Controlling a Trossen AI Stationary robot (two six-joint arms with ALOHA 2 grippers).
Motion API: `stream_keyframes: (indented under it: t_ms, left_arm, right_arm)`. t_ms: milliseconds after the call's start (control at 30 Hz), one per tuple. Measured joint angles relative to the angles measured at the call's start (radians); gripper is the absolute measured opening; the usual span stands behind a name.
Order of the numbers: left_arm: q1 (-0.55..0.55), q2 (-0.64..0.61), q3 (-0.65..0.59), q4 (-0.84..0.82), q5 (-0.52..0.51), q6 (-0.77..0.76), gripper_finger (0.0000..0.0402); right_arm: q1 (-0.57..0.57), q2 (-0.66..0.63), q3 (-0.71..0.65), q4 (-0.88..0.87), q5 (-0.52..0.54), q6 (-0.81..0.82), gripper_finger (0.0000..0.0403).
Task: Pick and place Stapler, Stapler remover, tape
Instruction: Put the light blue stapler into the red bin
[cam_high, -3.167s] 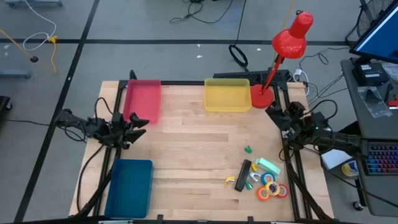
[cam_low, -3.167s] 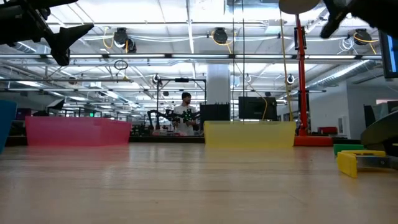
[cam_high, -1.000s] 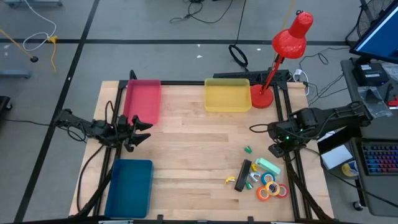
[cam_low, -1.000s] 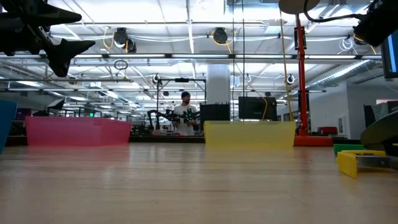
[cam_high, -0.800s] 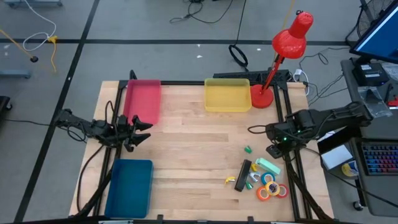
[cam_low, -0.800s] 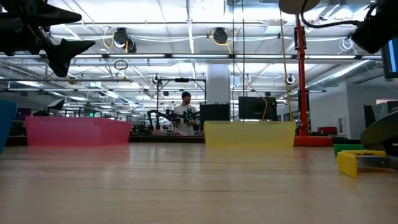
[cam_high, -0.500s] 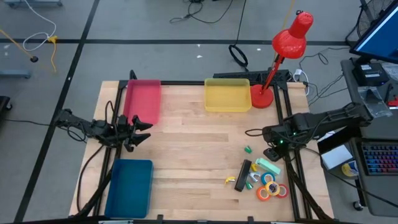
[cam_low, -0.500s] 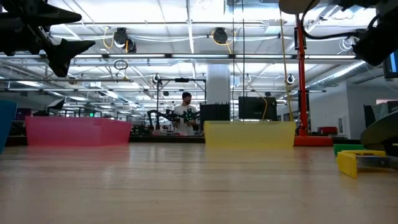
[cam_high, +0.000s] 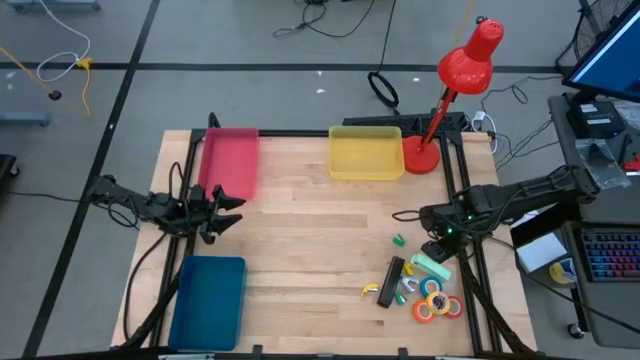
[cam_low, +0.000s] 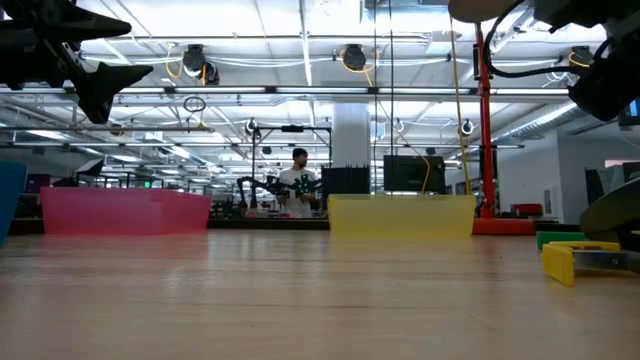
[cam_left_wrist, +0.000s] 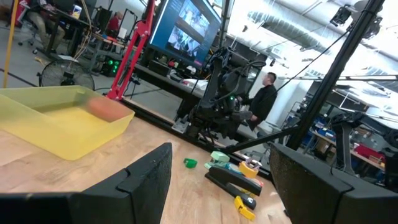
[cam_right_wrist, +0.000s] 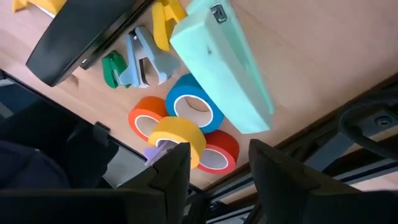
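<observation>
Four tape rolls lie below right gripper.

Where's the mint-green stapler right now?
In the high view the mint-green stapler lies near the table's front right corner, right of the black stapler and behind the tape rolls, just below the right pincer.

On my bench, two trays sit along the far edge, a third near-left. The stapler, remover and tape cluster near-right, under my right claw.
</observation>
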Motion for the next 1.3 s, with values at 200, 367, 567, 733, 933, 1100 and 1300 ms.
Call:
stream_keyframes:
  t_ms: [200,367,567,733,933,1100,1300]
  left_arm:
    - [0.000,0.000,0.000,-0.001,0.000,0.001,0.0269]
    - [0.000,0.000,0.000,-0.002,0.000,-0.003,0.0269]
    - [0.000,0.000,0.000,-0.002,0.000,-0.003,0.0269]
    - [0.000,0.000,0.000,-0.002,0.000,-0.002,0.0269]
    - [0.000,0.000,0.000,-0.003,0.000,-0.003,0.0269]
    - [0.000,0.000,0.000,-0.003,0.000,-0.004,0.0269]
    - [0.000,0.000,0.000,-0.004,0.000,-0.002,0.0269]
  right_arm:
    - [0.000,-0.001,0.000,0.017,0.000,-0.072,0.0155]
    - [0.000,-0.001,0.000,0.034,0.001,-0.070,0.0155]
    - [0.000,-0.001,0.000,0.036,0.008,-0.048,0.0155]
    - [0.000,-0.001,0.000,0.038,0.055,-0.044,0.0155]
    - [0.000,-0.001,0.000,0.042,0.058,-0.045,0.0155]
    - [0.000,-0.001,0.000,0.063,0.059,-0.045,0.0155]
    - [0.000,-0.001,0.000,0.096,0.059,-0.060,0.0158]
